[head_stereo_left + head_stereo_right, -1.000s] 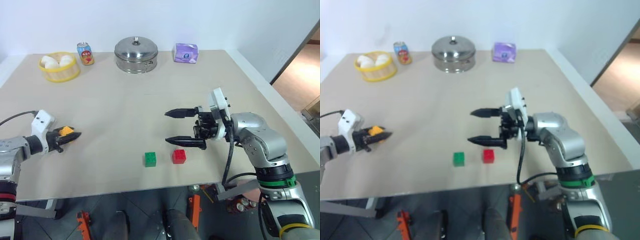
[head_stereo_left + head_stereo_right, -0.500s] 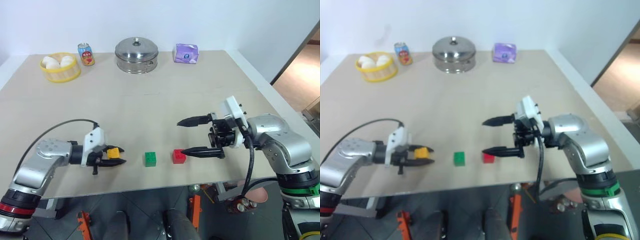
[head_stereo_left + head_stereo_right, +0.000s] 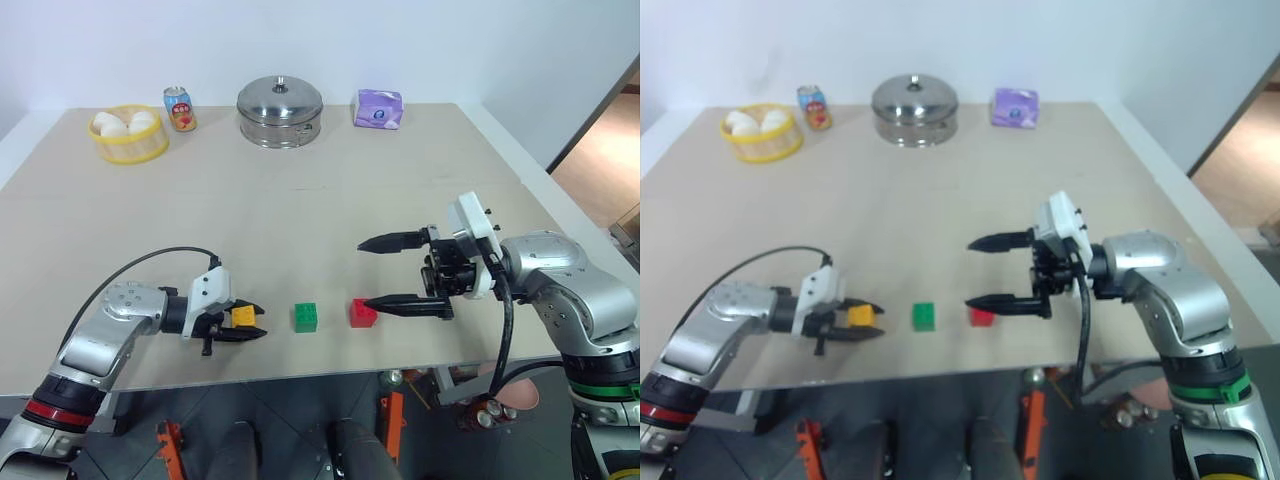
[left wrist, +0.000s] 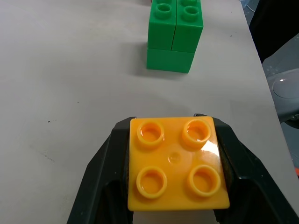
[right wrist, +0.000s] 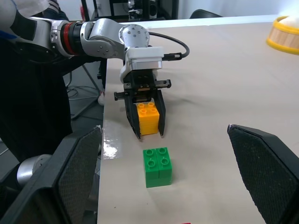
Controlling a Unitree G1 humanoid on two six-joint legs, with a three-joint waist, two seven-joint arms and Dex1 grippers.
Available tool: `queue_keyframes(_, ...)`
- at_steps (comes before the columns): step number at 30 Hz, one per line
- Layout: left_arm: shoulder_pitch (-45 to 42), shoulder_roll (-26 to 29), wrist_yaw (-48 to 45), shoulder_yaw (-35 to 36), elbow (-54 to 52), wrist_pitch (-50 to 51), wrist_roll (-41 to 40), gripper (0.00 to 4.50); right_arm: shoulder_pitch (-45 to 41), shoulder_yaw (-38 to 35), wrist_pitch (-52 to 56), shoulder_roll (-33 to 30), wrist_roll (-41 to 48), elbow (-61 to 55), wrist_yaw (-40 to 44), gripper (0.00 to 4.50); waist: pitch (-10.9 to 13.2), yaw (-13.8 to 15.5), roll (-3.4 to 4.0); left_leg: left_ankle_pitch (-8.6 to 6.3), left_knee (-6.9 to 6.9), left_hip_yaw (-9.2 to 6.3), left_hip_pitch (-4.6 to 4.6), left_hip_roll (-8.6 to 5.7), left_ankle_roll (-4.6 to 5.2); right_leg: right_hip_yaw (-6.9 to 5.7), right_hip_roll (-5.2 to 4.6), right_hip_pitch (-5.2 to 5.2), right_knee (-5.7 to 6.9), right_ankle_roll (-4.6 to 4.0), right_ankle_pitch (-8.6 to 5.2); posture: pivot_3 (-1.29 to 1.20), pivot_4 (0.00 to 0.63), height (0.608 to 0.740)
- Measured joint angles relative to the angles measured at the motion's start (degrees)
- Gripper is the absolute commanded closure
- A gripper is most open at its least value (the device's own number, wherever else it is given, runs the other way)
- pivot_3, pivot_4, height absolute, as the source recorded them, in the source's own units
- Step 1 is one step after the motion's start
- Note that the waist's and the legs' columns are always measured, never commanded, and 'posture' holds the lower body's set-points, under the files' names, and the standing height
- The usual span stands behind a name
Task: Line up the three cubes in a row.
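1. The table (image 3: 330, 200) carries the row near its front edge, so the line to extend runs parallel to that edge; I judge the last place belongs on the left of the two cubes already down.
2. The right gripper (image 3: 398, 272) hangs with its fingers spread wide and empty, its lower finger just beside the red cube (image 3: 362, 313). It is best kept still, since a nudge there would break the row.
3. The left gripper (image 3: 243, 325) is clamped on the yellow-orange cube (image 4: 177, 163), studs up, near the table's front edge and to the left of the green cube (image 3: 306, 317), apart from it.
4. The green cube and the red cube sit side by side with a small gap between them. The yellow-orange one should land at a matching gap and squared to the green one's face.
5. Whether the held cube already rests on the table I cannot tell; lowering it flat before the fingers part would keep it from tipping or hopping.
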Motion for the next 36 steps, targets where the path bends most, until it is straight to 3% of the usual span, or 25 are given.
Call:
queue_keyframes(4,-0.2,0.0,-0.8,0.0,0.4,-0.5,0.2,3.11,0.2,-0.2,0.2,-0.1,0.0,-0.5,-0.4,0.00,0.0,0.0,0.00,0.00,-0.02,-0.01,0.01,0.01,0.00,-0.02,0.01,0.00,0.00,0.00,0.00,0.00,0.150,0.739)
queue_keyframes(6,-0.3,0.0,-1.0,-0.1,0.5,-0.5,0.2,2.07,0.2,-0.2,0.2,-0.1,0.0,-0.7,-0.6,0.00,0.0,0.0,0.00,0.00,-0.02,-0.01,0.00,0.01,0.00,-0.02,0.01,0.00,0.00,0.01,-0.01,0.00,0.150,0.739)
queue_keyframes(12,-0.5,-0.4,-1.4,-1.3,0.9,-0.4,0.2,0.06,0.2,-0.2,0.5,-0.2,0.1,-0.7,-0.8,0.00,0.0,-0.2,0.00,0.00,-0.07,-0.01,0.00,0.03,0.00,-0.02,0.05,-0.05,0.00,0.01,-0.01,0.00,0.150,0.739)
queue_keyframes(28,-0.5,-0.2,-1.9,-0.6,-1.2,3.2,-3.2,0.02,0.2,-0.2,0.5,-0.2,0.1,-0.7,-0.6,0.00,0.0,-0.2,0.00,0.00,-0.07,-0.01,-0.02,0.03,0.00,-0.02,0.06,-0.07,0.00,0.01,-0.01,0.00,0.150,0.739)
queue_keyframes(32,-1.0,-0.4,-0.3,3.9,-4.9,8.9,-9.5,0.02,0.2,-0.5,0.5,-0.1,0.6,-0.6,-0.6,0.00,0.0,-0.2,0.00,0.00,-0.07,-0.03,-0.04,0.04,0.00,-0.04,0.06,-0.07,0.00,0.01,-0.01,0.00,0.150,0.739)
queue_keyframes(36,-5.3,-2.4,7.5,13.0,-6.5,15.7,-16.9,0.02,0.0,-3.2,0.0,2.5,1.0,2.1,-4.5,0.00,0.0,-0.2,-0.02,0.01,-0.04,-0.05,0.02,0.03,0.01,-0.05,0.07,0.01,0.00,0.03,0.00,0.00,0.150,0.739)
